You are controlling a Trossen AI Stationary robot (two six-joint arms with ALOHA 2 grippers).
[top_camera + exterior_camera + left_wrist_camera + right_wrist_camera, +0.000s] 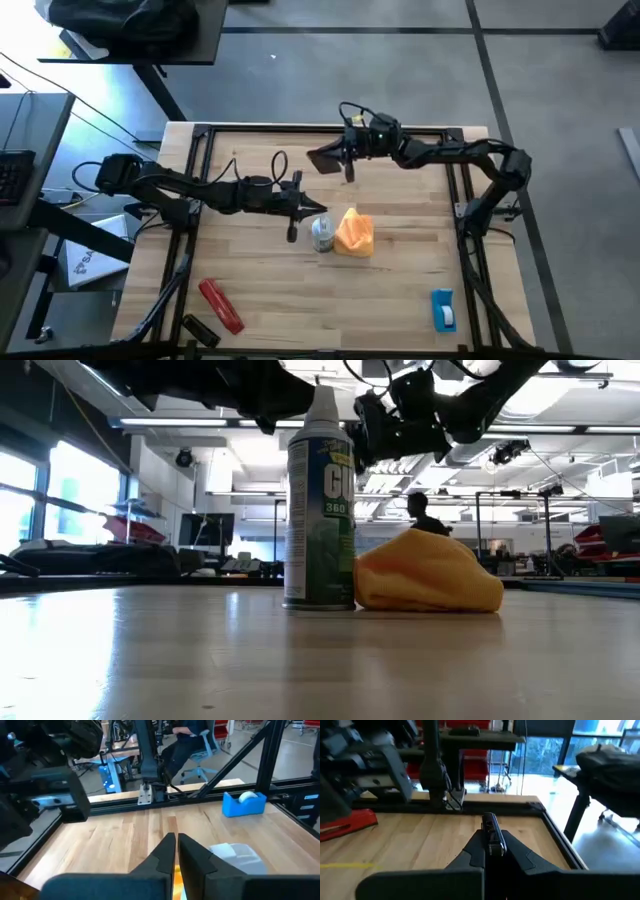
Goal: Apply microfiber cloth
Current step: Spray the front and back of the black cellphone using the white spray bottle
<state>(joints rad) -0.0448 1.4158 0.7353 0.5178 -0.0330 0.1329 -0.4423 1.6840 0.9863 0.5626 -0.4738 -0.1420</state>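
Orange cloth [354, 233] sat touching the spray can [322, 234]; left gripper [300, 213] was pressed together, empty, and right gripper [347, 170] held a dark object.

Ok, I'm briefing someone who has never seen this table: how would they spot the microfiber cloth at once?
Start at the wooden table and look near its middle, just ahead of the left gripper. There a white spray can stands upright, and the microfiber cloth lies bunched right beside it. It is the only soft, bright orange thing; the red tool and blue tape dispenser lie nearer the front edge.
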